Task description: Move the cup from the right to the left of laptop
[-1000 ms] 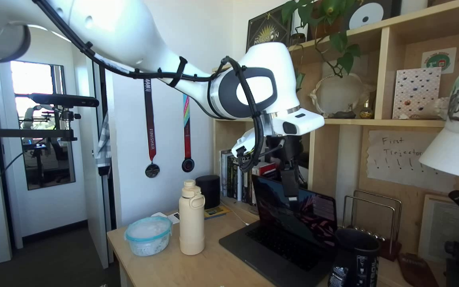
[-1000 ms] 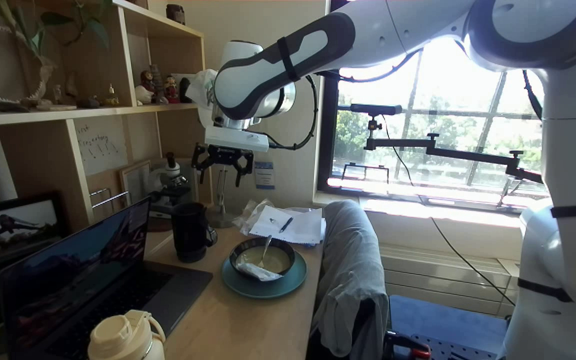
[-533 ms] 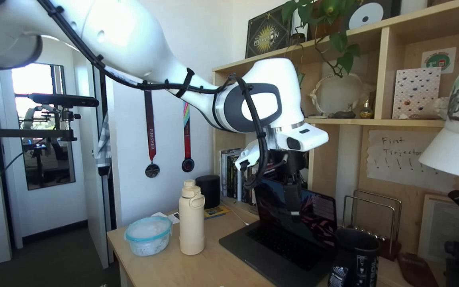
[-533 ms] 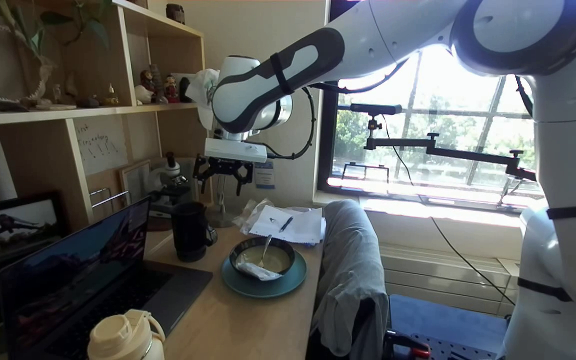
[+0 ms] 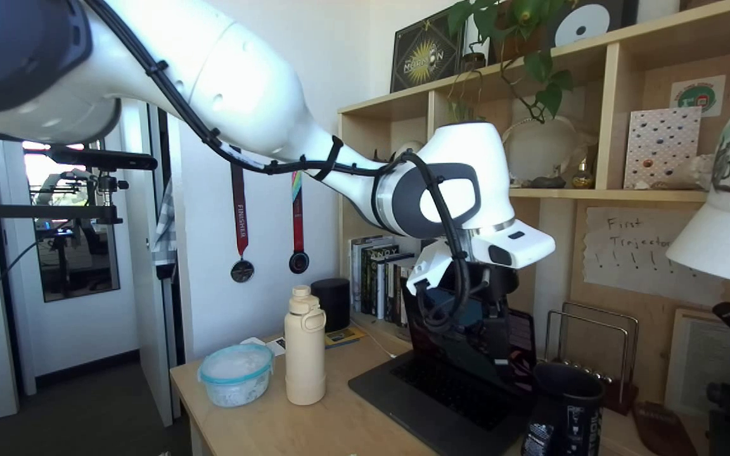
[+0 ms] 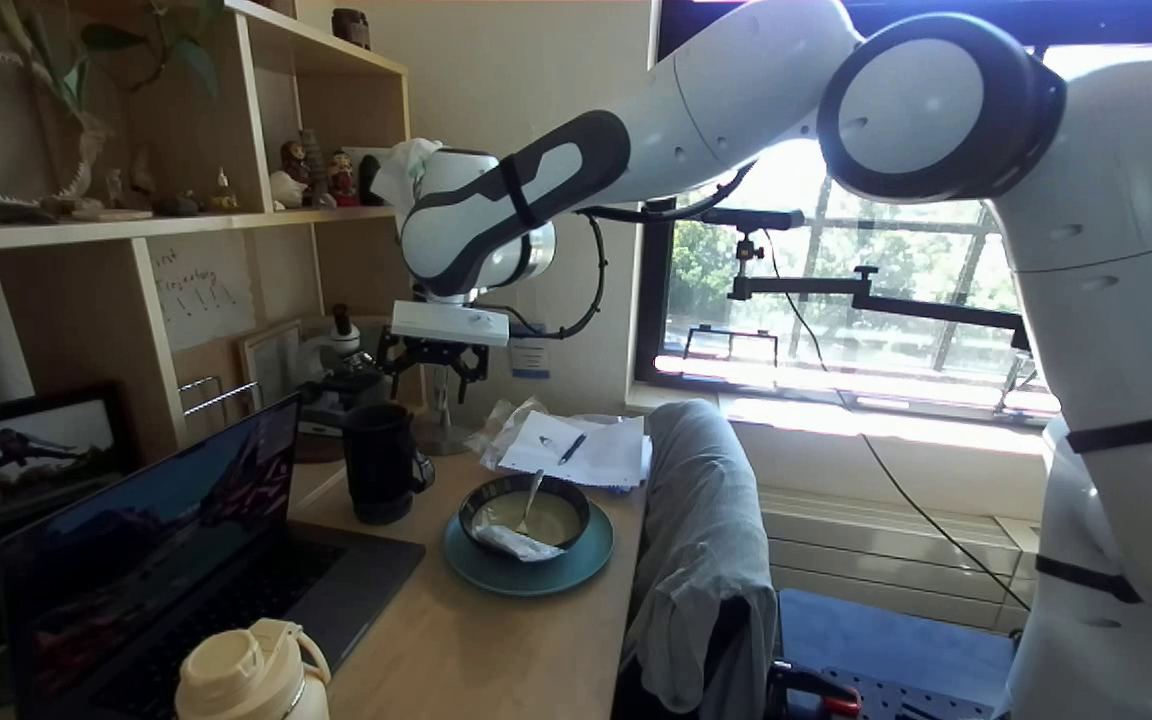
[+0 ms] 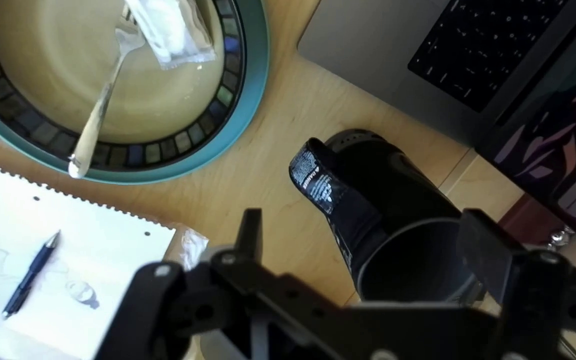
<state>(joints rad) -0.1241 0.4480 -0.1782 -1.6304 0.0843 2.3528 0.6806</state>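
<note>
The cup is a tall black mug with a strap handle. It stands upright on the desk beside the laptop [image 5: 428,405], in both exterior views [image 5: 568,411] [image 6: 376,465]. In the wrist view the cup [image 7: 393,175] shows its open mouth, handle strap and the laptop's corner [image 7: 368,70] near it. My gripper [image 6: 431,380] is open and empty, pointing down above the cup's height. In the wrist view the fingers [image 7: 360,220] are spread wide; the right finger overlaps the cup's rim. I cannot tell the exact gap to the cup.
A bowl on a teal plate [image 6: 591,560] and papers with a pen [image 6: 601,450] lie near the cup. A cream bottle [image 5: 305,361] and a lidded container [image 5: 236,377] stand on the laptop's far side from the cup. A microscope [image 6: 341,365] and a wire-frame ornament [image 5: 625,354] stand behind.
My gripper has come down and closer to the cup, moving right in an exterior view and slightly left in an exterior view. It stays open. The cup and laptop have not moved.
</note>
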